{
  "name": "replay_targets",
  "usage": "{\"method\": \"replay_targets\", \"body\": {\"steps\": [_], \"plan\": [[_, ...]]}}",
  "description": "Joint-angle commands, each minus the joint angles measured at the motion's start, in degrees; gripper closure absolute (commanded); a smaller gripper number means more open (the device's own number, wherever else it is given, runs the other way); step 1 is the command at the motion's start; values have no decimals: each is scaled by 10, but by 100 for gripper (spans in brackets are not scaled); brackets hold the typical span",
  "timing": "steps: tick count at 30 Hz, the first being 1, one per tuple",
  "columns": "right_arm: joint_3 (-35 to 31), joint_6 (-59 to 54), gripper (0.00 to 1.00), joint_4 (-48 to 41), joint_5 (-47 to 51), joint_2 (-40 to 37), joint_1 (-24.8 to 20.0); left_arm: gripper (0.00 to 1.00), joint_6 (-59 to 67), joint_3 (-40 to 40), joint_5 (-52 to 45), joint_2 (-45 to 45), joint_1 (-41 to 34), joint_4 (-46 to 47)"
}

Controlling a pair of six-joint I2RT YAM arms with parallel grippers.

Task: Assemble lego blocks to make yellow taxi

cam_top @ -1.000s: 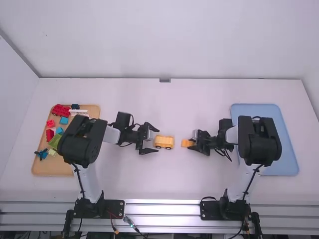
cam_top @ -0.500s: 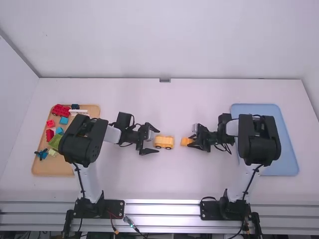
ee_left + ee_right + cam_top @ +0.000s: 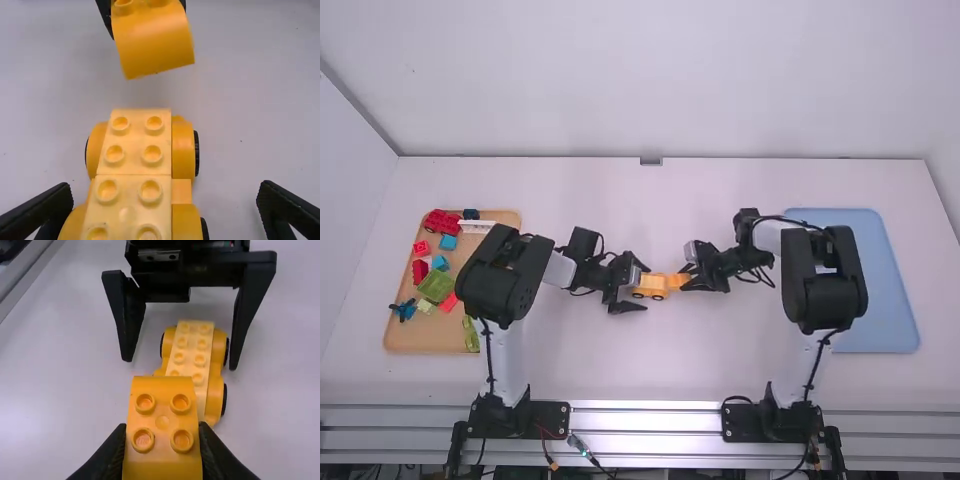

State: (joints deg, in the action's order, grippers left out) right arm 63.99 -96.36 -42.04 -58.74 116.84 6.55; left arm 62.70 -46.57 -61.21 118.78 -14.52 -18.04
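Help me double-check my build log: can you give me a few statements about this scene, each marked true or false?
1. The right gripper is holding a curved yellow block. True.
2. The left gripper is shut tight on the wheeled yellow base. False: its fingers are open, one on either side of it.
3. The wheeled yellow base has studs along its top. True.
4. The curved yellow block is already joined to the wheeled yellow base. False: the left wrist view shows a gap between them.
5. Red pieces lie in the tan tray. True.
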Motion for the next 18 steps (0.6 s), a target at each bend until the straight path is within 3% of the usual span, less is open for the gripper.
{"method": "replay_targets", "body": {"steps": [1,7,11,18], "plan": [[19,4,81,-2,-3,0,14,9,-3,-8,-7,4,-3,2],[20,21,84,5,7,-40,37,23,-3,-7,-6,4,-5,0],[-10,125,88,88,42,-89,49,29,-3,-7,-6,4,-5,0],[-107,232,87,255,79,-152,78,24,-3,-7,-7,4,-5,6]]}}
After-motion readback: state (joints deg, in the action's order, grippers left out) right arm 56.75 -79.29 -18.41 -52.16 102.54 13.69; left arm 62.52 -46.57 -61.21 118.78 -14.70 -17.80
